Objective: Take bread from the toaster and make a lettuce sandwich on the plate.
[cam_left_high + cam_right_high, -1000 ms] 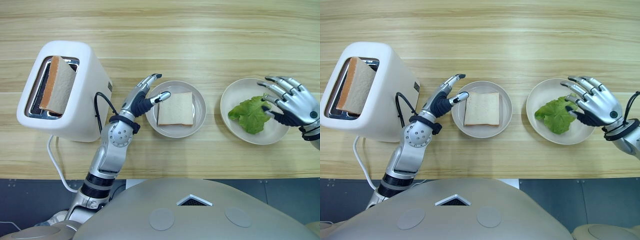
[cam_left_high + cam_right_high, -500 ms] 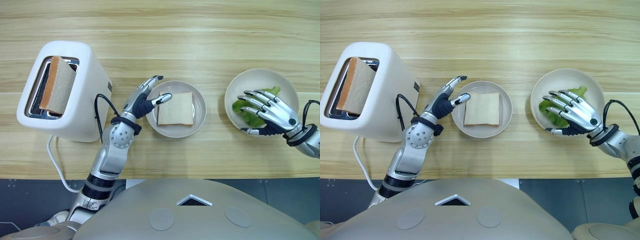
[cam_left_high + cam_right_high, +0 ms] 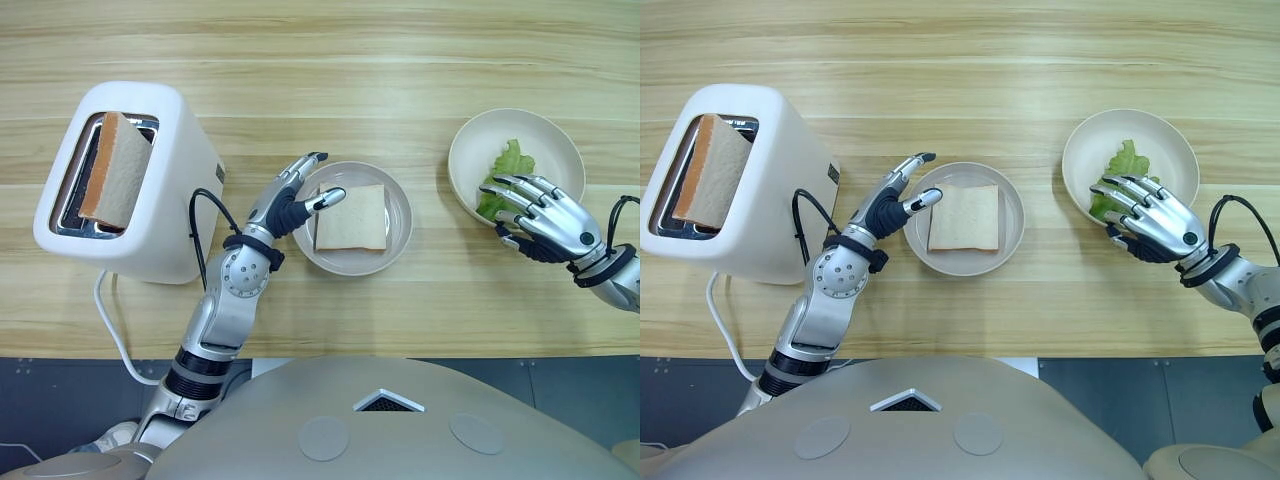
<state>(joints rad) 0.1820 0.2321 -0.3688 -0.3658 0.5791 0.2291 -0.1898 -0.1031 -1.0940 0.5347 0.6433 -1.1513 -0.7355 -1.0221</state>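
A white toaster (image 3: 170, 230) stands at the left with one bread slice (image 3: 118, 170) upright in its slot. A second slice (image 3: 350, 217) lies flat on the round plate (image 3: 400, 238) at the centre. My left hand (image 3: 290, 200) rests open beside the plate's left rim, fingers pointing over that edge. A lettuce leaf (image 3: 512, 160) lies in a beige bowl (image 3: 560, 140) at the right. My right hand (image 3: 548, 215) hovers over the bowl's near rim, fingers spread and slightly bent over the leaf's near end, holding nothing that I can see.
The toaster's white cord (image 3: 110, 320) trails off the table's front edge at the left. Bare wooden tabletop (image 3: 350, 70) stretches behind the plate and bowl. A gap of table separates the plate from the bowl.
The lettuce bowl has slid away from me toward the back of the table. My right hand moved left over the bowl, then stayed about where it was. The left hand barely moved.
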